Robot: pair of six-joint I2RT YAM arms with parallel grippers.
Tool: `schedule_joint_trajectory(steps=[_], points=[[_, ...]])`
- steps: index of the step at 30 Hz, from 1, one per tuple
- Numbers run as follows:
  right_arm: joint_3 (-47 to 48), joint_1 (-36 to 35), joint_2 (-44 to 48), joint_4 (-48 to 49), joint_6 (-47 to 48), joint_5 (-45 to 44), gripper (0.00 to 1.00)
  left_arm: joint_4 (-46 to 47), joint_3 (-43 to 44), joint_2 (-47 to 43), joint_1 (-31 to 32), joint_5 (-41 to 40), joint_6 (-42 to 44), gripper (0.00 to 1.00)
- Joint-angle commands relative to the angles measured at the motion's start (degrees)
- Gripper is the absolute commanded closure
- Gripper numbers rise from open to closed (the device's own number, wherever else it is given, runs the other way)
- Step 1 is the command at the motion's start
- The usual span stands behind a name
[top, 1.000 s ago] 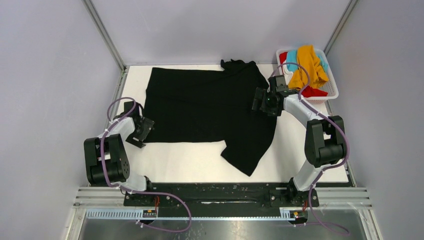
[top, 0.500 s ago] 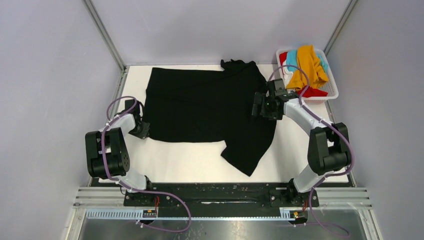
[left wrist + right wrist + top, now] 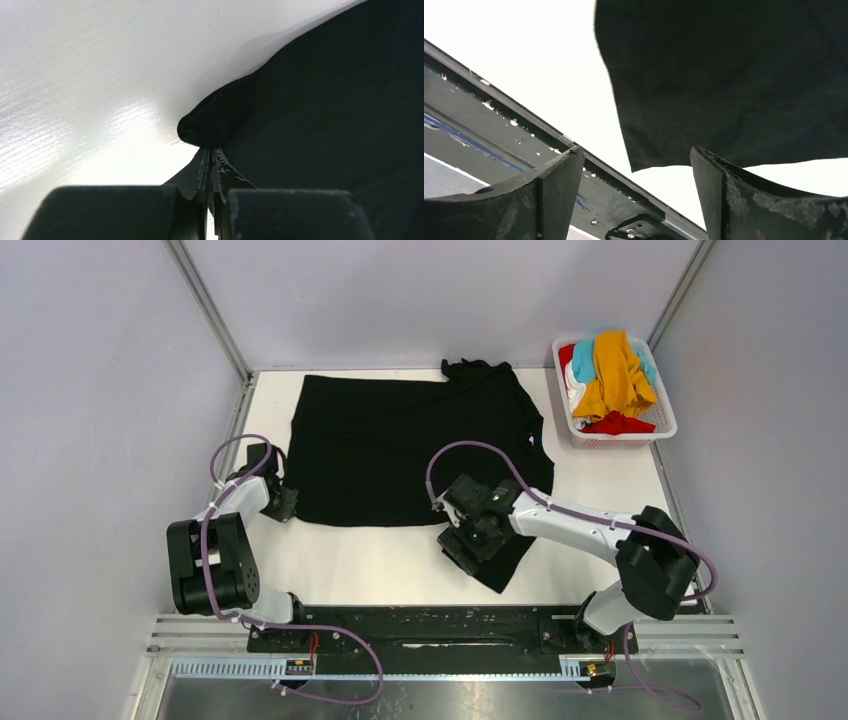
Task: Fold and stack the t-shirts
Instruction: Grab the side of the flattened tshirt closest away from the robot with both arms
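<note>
**One overhead view, two wrist close-ups**

From above and behind the arm bases, the top camera looks down on the whole tabletop. The left wrist camera peers along the left claw, very close to the edge of the black t-shirt. The right wrist camera looks past the right claw at the same shirt's near corner and the front rail.
</note>
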State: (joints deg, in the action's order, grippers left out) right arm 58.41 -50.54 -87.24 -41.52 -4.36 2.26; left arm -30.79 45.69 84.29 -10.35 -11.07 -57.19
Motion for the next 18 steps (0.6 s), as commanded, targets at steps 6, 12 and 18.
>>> schedule_joint_trajectory(steps=[6, 12, 18], points=[[1.75, -3.16, -5.51, -3.08, -2.63, 1.68, 0.19, 1.55, -1.0, -4.22, -0.02, -0.5, 0.86, 1.0], [-0.92, -3.16, -9.34, 0.15, -7.26, -7.51, 0.18, 2.17, -0.77, -4.22, 0.0, 0.98, 1.21, 1.0], [-1.13, -3.16, -17.33, -2.15, -11.53, -7.42, 0.38, 3.58, -2.28, -5.01, -0.02, 1.54, 0.9, 1.0]])
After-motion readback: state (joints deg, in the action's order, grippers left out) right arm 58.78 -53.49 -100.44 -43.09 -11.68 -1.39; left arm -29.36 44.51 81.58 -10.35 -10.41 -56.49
